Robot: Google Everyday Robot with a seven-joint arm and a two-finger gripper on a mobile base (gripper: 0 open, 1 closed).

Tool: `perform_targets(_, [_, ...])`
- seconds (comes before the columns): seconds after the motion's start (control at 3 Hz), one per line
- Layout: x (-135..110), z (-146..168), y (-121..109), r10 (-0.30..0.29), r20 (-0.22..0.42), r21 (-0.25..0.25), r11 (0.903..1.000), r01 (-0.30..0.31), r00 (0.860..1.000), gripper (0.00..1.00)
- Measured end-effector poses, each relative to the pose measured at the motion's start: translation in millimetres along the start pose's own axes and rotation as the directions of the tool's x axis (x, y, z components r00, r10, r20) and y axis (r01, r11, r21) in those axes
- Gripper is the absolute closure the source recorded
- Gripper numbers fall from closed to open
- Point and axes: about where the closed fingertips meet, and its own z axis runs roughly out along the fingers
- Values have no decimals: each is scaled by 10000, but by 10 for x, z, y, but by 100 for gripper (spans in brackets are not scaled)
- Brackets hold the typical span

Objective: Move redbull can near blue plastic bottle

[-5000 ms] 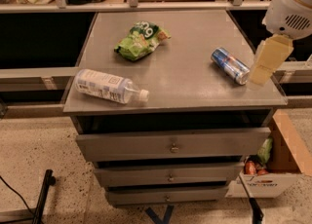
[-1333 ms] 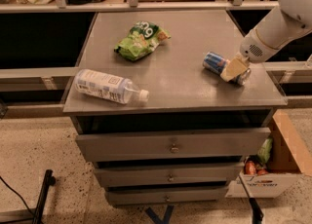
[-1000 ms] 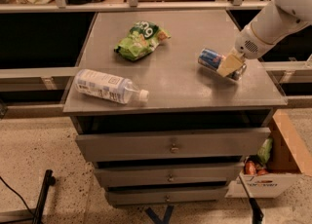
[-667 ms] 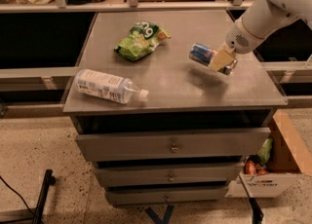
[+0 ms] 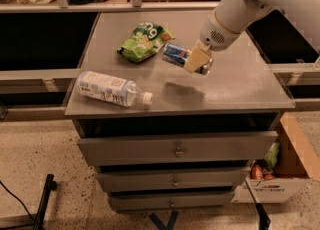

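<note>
The redbull can point(image 5: 176, 55), blue and silver, is held on its side above the grey cabinet top point(image 5: 240, 81), casting a shadow below. My gripper point(image 5: 196, 60) is shut on the can, with the white arm reaching in from the upper right. The blue plastic bottle point(image 5: 111, 89), clear with a white-and-pale-blue label and white cap, lies on its side near the front left edge. The can is to the right of and behind the bottle, apart from it.
A green snack bag point(image 5: 144, 41) lies at the back middle, just left of the held can. Closed drawers point(image 5: 175, 148) sit below the top. A cardboard box point(image 5: 280, 174) with items stands on the floor at right.
My gripper closed on the can at the right side of the top, lifted it, and has carried it steadily leftward toward the middle. The bottle and the bag have not moved.
</note>
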Motion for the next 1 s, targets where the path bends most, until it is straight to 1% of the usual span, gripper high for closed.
perform_targets(0.33, [-264, 137, 264, -574, 18, -599, 9966, 574, 9984, 89])
perform_targets(0.67, [-432, 241, 438, -1021, 44, -1074, 9890, 1020, 9948, 71])
perform_targets(1.0, [-533, 324, 543, -1296, 43, -1421, 9814, 1289, 9916, 47])
